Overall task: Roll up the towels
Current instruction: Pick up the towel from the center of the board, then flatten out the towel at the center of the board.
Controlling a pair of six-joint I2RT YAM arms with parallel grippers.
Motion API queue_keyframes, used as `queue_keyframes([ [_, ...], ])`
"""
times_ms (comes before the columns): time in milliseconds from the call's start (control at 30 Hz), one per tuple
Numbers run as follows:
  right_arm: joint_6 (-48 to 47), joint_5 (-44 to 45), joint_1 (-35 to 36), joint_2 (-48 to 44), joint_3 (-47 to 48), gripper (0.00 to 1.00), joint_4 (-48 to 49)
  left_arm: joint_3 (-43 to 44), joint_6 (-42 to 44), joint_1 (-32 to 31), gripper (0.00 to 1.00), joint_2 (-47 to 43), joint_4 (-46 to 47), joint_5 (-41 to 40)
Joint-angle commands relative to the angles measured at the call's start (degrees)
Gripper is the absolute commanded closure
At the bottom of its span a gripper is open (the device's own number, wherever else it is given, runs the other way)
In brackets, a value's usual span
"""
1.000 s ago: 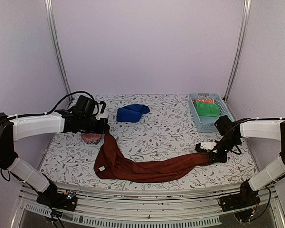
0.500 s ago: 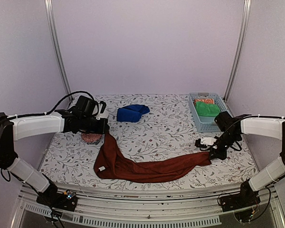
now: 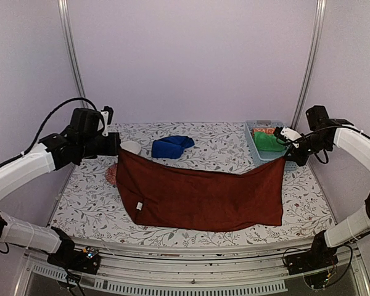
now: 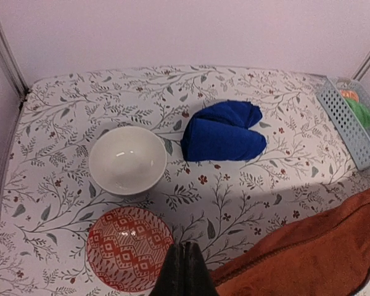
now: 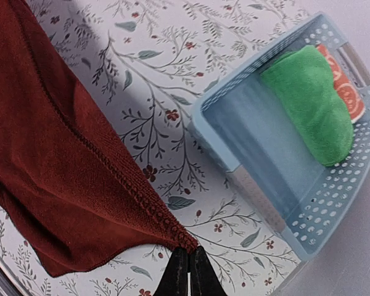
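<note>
Left gripper (image 4: 184, 250) and right gripper (image 5: 186, 251) are each pinched shut on a top corner of the red towel (image 3: 203, 197), stretched leftward from the basket (image 3: 251, 142), hem on the table (image 3: 219, 154), blue towel (image 3: 171, 147) bunched well left of the basket, bare table between.

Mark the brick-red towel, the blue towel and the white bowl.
Dark brick-red cloth towel (image 3: 203, 197): top external view, middle of the spread cloth.
Royal blue cloth towel (image 4: 225, 132): left wrist view, centre of the bundle.
Plain white round bowl (image 4: 127, 161): left wrist view, inner bottom.
</note>
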Motion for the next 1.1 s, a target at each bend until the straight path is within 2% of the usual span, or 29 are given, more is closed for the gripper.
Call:
queue_keyframes([
  [0,6.0,-0.7,-3.2,-3.4,6.2,0.98,-1.5,3.6,0.9,1.0,1.00,-8.1,-2.8,-7.0],
  [167,8.8,1.0,-5.9,-8.8,9.8,0.98,-1.5,5.1,0.6,0.9,1.00,-14.2,-6.0,-6.6],
  [367,8.3,1.7,-6.2,-18.4,7.9,0.98,-2.2,2.7,-0.6,0.9,1.00,-23.1,-7.6,-2.6],
  [667,4.5,0.3,-6.3,-36.3,5.9,0.98,-11.6,0.7,-3.6,0.9,1.00,-39.5,-15.6,6.5],
  [800,2.9,0.7,-6.2,-42.8,7.4,0.98,-15.3,2.7,-5.6,0.9,1.00,-45.0,-19.6,8.4],
  [933,0.2,0.4,-6.3,-43.4,7.3,0.97,-19.5,3.9,-7.3,1.1,1.00,-46.1,-22.1,9.5],
  [1067,-3.4,0.2,-6.3,-39.8,-1.3,0.97,-19.2,0.1,-7.1,1.0,1.00,-39.7,-23.7,7.4],
])
